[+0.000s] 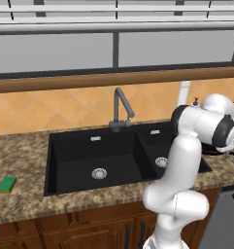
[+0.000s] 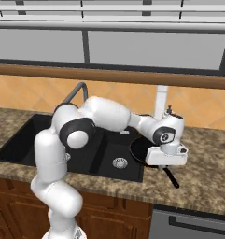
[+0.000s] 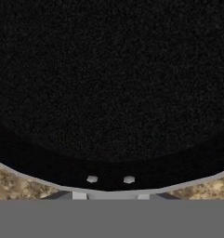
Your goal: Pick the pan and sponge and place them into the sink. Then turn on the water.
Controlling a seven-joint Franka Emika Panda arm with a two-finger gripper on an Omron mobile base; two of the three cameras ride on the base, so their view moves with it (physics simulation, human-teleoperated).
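Round black frying pan [image 2: 141,150] on speckled counter [image 2: 207,177], gripper [image 2: 166,166] pinched tight on rim near handle. Heavy pan may tip, slip out when lifted.

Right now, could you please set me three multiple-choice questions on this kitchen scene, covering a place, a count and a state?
1. Where is the sponge?
A. counter left of the sink
B. in the big basin
C. on the pan

2. How many drains show in the sink?
A. one
B. two
C. three

3. What is the end effector doing?
A. open above the faucet
B. shut on the pan's rim
C. holding the sponge

Answers: 1 A, it lies on the granite; 2 B, one per basin; 3 B, the hand view shows the rim at the fingertips.
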